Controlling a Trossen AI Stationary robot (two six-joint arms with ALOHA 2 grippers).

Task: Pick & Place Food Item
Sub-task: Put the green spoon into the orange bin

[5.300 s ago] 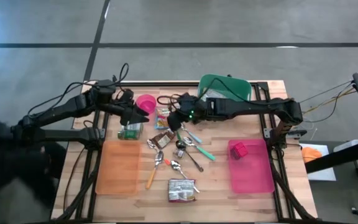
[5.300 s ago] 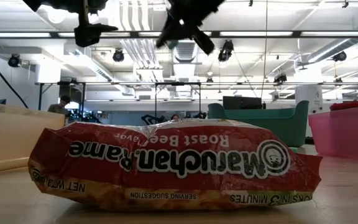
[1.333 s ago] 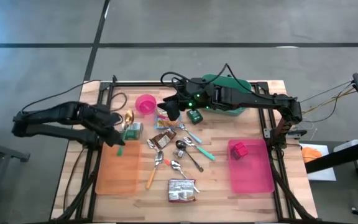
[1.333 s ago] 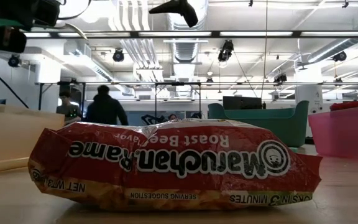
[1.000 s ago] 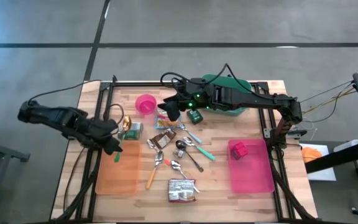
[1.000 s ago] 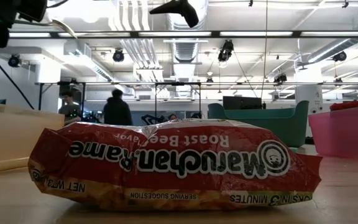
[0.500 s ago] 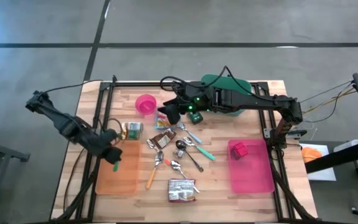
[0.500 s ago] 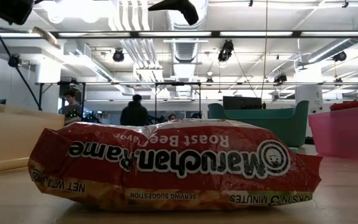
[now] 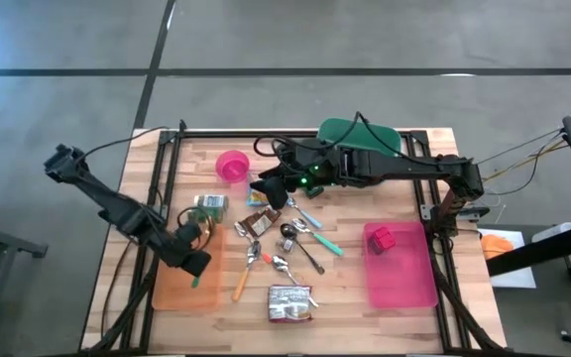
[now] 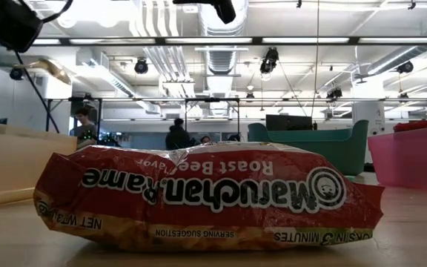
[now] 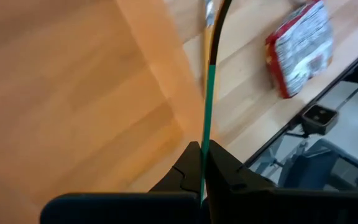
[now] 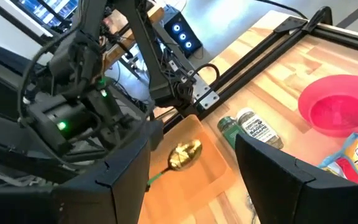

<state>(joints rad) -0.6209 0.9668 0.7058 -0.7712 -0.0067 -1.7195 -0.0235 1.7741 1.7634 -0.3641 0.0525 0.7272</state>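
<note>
My left gripper (image 9: 190, 260) hovers over the orange tray (image 9: 171, 288) at the near left, shut on a spoon with a green handle and a gold bowl (image 12: 185, 152). My right gripper (image 9: 266, 188) hangs open high over the far middle, above the snack packets (image 9: 261, 195), with nothing between its fingers (image 12: 123, 180). A red ramen packet (image 9: 290, 302) lies flat near the front edge. A small jar (image 9: 209, 204) lies on its side by the tray's far end. My left gripper pinches the spoon's green handle (image 11: 207, 134) between its two shut fingers, slanting down from the table's left. The handle shows edge-on and runs forward out of the fingertips. The spoon is lifted clear, its gold bowl (image 10: 39, 70) above the orange tray.
Several spoons (image 9: 285, 243) lie scattered mid-table. A pink bowl (image 9: 232, 166) and a green container (image 9: 360, 139) stand at the far side. A pink tray (image 9: 404, 273) at the right holds a red block (image 9: 382, 238). People move in the room behind.
My left gripper has carried the spoon toward the table's near edge and downward over the orange tray, rolling its wrist on the way. It stays shut on the handle.
</note>
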